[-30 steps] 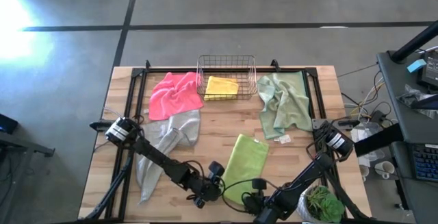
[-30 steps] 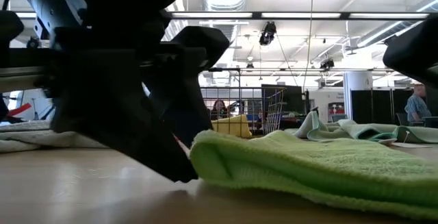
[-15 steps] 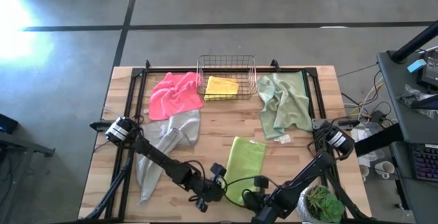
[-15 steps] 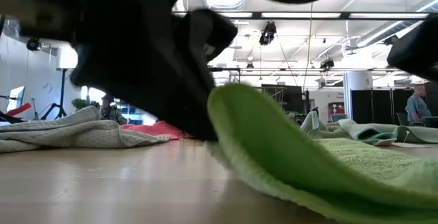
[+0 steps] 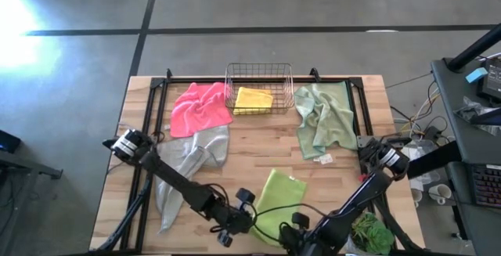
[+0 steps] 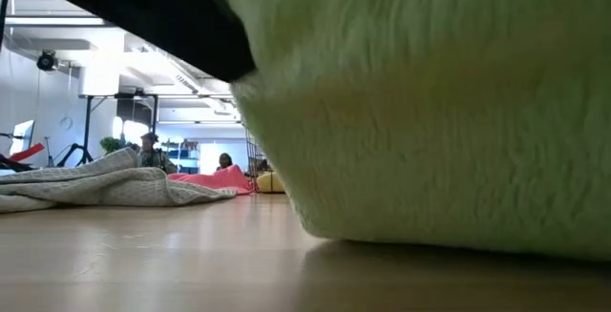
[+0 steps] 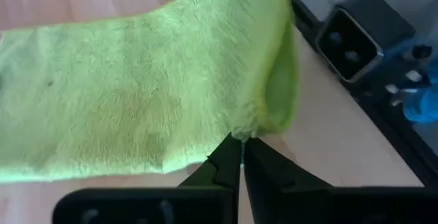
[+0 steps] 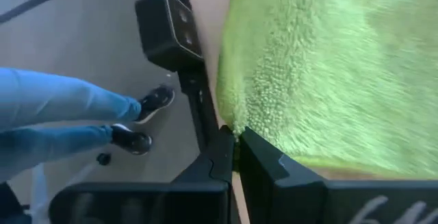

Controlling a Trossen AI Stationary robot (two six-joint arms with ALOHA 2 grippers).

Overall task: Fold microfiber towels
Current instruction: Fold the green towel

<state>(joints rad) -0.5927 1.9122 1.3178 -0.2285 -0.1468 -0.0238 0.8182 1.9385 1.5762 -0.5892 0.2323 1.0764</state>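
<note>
A lime green towel (image 5: 275, 200) lies near the table's front edge, its near edge raised and its far end on the wood. My left gripper (image 5: 252, 218) is shut on its near left corner and my right gripper (image 5: 291, 225) on its near right corner. In the low view the raised lime cloth (image 6: 430, 112) fills most of the picture. A pink towel (image 5: 200, 106) and a grey towel (image 5: 188, 158) lie crumpled at the left. A sage green towel (image 5: 324, 119) lies at the far right, and a yellow towel (image 5: 253, 99) rests in the wire basket (image 5: 258, 70). My left gripper pinches the lime towel's near left corner (image 7: 252, 127) between its two fingertips, slanting down from the left. The corner is curled over there and lifted off the table; the cloth runs away from the fingers down to the wood. My right gripper pinches the lime towel's near right corner (image 8: 229, 122) between its two fingertips, slanting down from the right. That corner is raised clear of the table, and the cloth slopes away from the fingers.
A potted plant (image 5: 368, 232) stands at the table's near right corner. A small dark camera box (image 8: 168, 29) sits at the table's front edge, and a person's legs in blue jeans (image 8: 61, 114) stand on the floor beyond it. A paper tag (image 5: 325, 159) lies beside the sage towel.
Both grippers have taken hold of the lime towel's near corners and risen. The towel's near edge, flat on the table a second ago, is lifted up and hangs in front of the low camera. Its far end has stayed on the table.
</note>
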